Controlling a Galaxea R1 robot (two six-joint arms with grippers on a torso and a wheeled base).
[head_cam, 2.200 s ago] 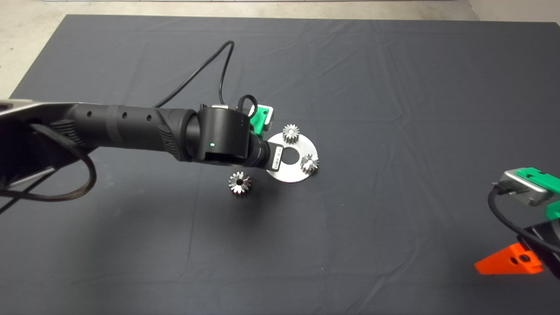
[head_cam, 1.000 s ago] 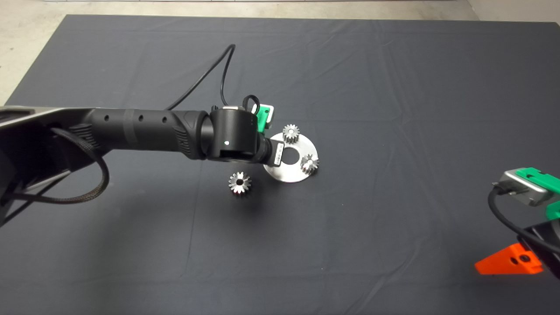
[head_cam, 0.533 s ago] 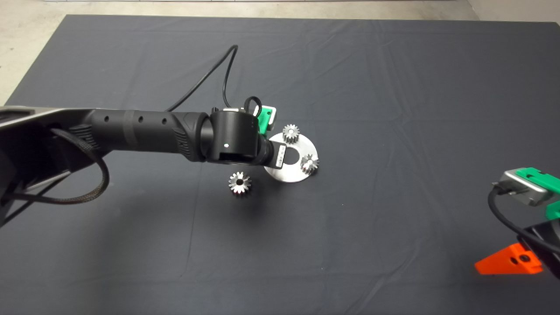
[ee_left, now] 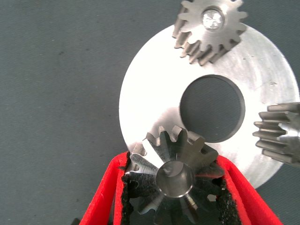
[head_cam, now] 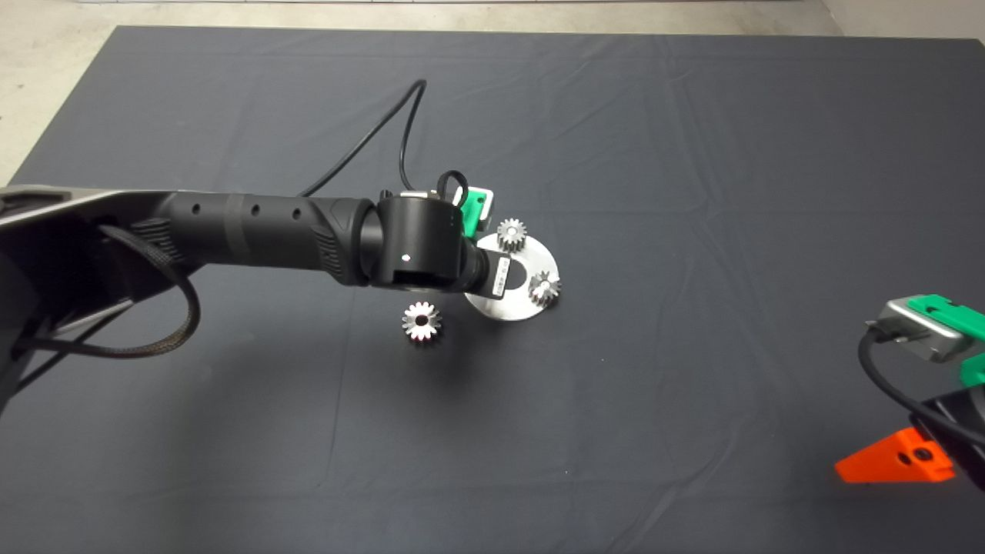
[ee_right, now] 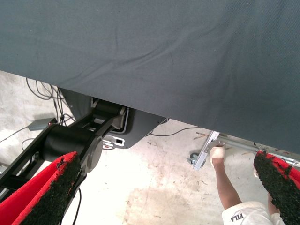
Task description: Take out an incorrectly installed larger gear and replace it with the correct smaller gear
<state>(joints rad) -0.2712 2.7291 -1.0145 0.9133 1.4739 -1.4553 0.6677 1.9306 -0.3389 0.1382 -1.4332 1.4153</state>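
- Dark mat (head_cam: 692, 154) covered the table, with a steel disc (head_cam: 504, 308) lying near its middle.
- Left gripper (ee_left: 176, 187) was clamped on the smaller gear (ee_left: 174, 176), held over the disc's rim (whether it was seated cannot be told).
- Two more small gears (head_cam: 511, 233) (head_cam: 543, 286) stood on the disc.
- Larger gear (head_cam: 422, 321) lay on the mat just beside the disc.
- Right gripper (ee_right: 168, 187) waited at the lower right edge, fingers spread wide; a person's leg (ee_right: 225, 183) showed past the mat.

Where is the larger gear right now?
In the head view, the larger gear lies on the mat, left of the metal disc, below the left arm.
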